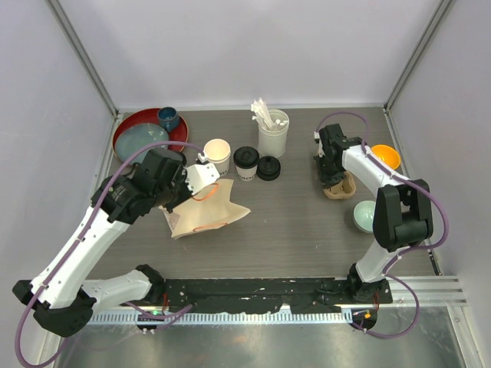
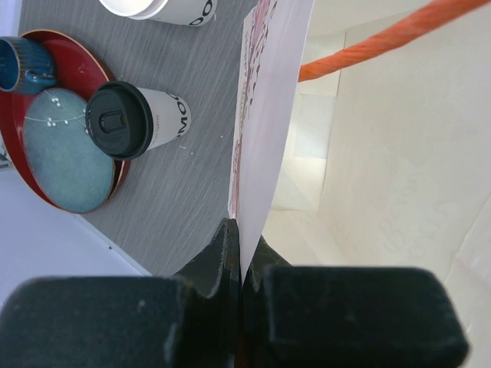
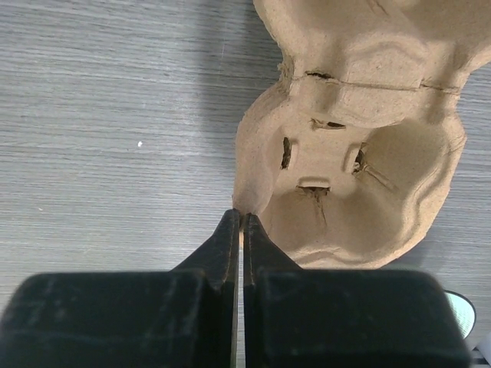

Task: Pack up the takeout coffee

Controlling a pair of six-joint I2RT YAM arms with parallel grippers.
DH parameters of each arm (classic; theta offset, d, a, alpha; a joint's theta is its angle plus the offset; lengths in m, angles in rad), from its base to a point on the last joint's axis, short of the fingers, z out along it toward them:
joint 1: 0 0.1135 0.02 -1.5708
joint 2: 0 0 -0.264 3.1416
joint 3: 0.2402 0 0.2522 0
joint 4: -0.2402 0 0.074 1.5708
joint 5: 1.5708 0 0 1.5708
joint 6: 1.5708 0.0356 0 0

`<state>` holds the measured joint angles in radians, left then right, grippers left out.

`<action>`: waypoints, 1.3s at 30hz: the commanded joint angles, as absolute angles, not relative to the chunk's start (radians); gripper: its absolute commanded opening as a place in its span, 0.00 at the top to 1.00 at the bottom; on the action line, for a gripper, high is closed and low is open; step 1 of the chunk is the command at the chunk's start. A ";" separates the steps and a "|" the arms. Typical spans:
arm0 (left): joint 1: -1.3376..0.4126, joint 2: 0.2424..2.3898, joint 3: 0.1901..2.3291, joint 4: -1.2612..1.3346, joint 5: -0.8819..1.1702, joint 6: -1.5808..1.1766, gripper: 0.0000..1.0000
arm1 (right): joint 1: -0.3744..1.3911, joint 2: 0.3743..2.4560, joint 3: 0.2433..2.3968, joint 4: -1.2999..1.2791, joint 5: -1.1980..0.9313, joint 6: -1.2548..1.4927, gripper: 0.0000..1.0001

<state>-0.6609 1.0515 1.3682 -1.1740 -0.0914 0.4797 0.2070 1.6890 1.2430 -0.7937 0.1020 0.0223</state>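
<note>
One white paper cup (image 1: 245,163) with a black lid stands mid-table; another shows in the left wrist view (image 2: 146,119). A third white cup (image 1: 217,154) stands open to the left of the mid-table one, and shows at the top of the left wrist view (image 2: 165,8). A loose black lid (image 1: 268,167) lies right of the mid-table lidded cup. My left gripper (image 1: 209,184) (image 2: 242,230) is shut on the edge of a pale paper bag (image 1: 207,213) (image 2: 265,115) with orange handles. My right gripper (image 1: 331,176) (image 3: 242,218) is shut on the rim of the tan pulp cup carrier (image 1: 340,188) (image 3: 360,153).
A white cylinder of white sticks (image 1: 272,134) stands behind the cups. A red tray (image 1: 126,129) at the back left holds a blue plate and a blue cup. An orange bowl (image 1: 386,156) and a pale green bowl (image 1: 365,215) sit at the right.
</note>
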 commanded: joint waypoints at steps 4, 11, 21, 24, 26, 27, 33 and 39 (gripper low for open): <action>-0.666 1.035 1.374 -1.175 -0.077 0.491 1.00 | 0.199 1.623 1.313 -0.798 -0.023 0.058 0.99; -0.666 1.040 1.370 -1.170 -0.067 0.492 1.00 | 0.155 1.577 1.318 -0.804 -0.168 0.081 0.99; -0.666 1.048 1.376 -1.166 -0.037 0.488 1.00 | 0.121 1.549 1.327 -0.799 -0.315 0.116 0.99; -0.667 1.048 1.381 -1.166 -0.037 0.489 1.00 | 0.117 1.554 1.357 -0.836 -0.089 0.130 0.99; -0.666 1.048 1.382 -1.169 -0.037 0.489 1.00 | 0.114 1.548 1.365 -0.845 -0.009 0.143 0.99; -0.667 1.049 1.382 -1.169 -0.037 0.489 1.00 | 0.118 1.540 1.376 -0.847 0.020 0.147 0.99; -0.667 1.054 1.387 -1.169 -0.038 0.489 1.00 | 0.199 1.529 1.376 -0.854 0.146 0.106 0.99; -0.667 1.057 1.391 -1.170 -0.037 0.488 1.00 | 0.256 1.523 1.330 -0.795 0.109 0.110 0.99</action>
<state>-0.6613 1.0565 1.3643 -1.1824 -0.0509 0.4805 0.2108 1.5730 1.3342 -0.8539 0.0959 0.1192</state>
